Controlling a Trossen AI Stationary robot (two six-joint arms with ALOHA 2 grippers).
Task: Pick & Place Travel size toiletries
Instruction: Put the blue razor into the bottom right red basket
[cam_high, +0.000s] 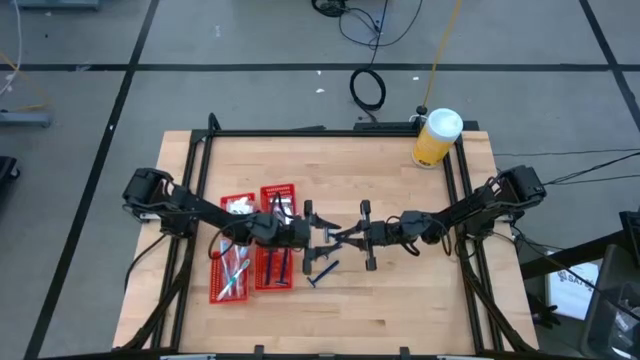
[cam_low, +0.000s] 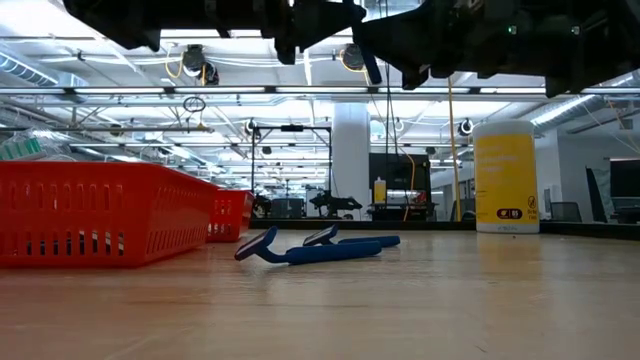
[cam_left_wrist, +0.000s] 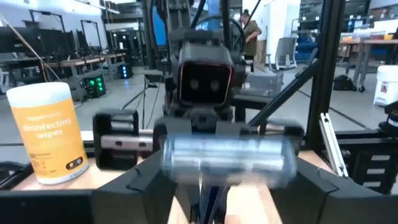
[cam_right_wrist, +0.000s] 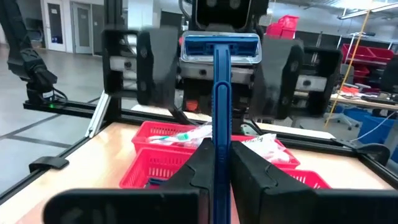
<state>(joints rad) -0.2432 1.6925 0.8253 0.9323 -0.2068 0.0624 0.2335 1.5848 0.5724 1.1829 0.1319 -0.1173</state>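
Lighting: bright, even, from overhead ceiling strips (cam_low: 150, 92). Shadows: soft, faint beneath the arms on the counter (cam_high: 400, 300). Blur: razor head (cam_left_wrist: 227, 160) close to left wrist lens smeared, unfocused. Glare: none notable.

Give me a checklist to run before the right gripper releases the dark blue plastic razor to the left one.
1. Right gripper shut on the dark blue plastic razor at its handle: ok.
2. Razor head reaches into the left gripper: ok.
3. Left gripper has firm hold of the head: not yet.
4. Red mesh basket holding razors sits by the left arm: ok.
5. Two loose blue razors on the wooden table lie below the handover, untouched: ok.
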